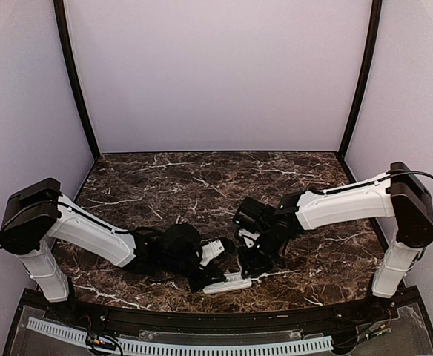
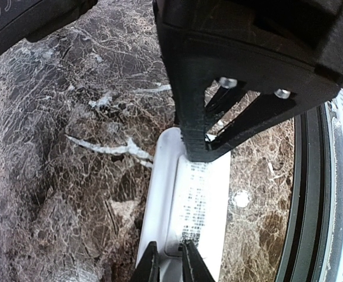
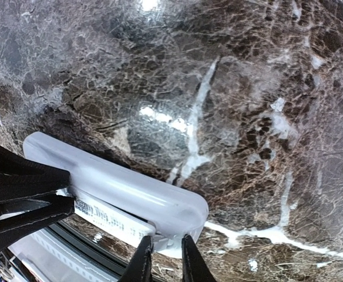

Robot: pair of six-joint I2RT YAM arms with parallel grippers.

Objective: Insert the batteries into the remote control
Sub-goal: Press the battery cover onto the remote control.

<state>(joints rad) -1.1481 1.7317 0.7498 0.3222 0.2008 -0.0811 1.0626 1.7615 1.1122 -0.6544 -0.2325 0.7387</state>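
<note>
Pale walls (image 1: 216, 74) enclose marble table (image 1: 164, 178) bearing remote control (image 1: 227, 284)

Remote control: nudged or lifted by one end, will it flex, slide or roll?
Remote control looks like a rigid moulded shell, so probably won't flex. Lying on the glossy marble table, it likely slides rather than rolls. Rounded edges may slip in a pinch.

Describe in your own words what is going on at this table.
Two robot arms are working on the remote control, near the front edge of the marble table. The left gripper pinches one end and the right gripper has its fingertips on top of the other. No batteries are in view, so loading has not visibly begun.
</note>
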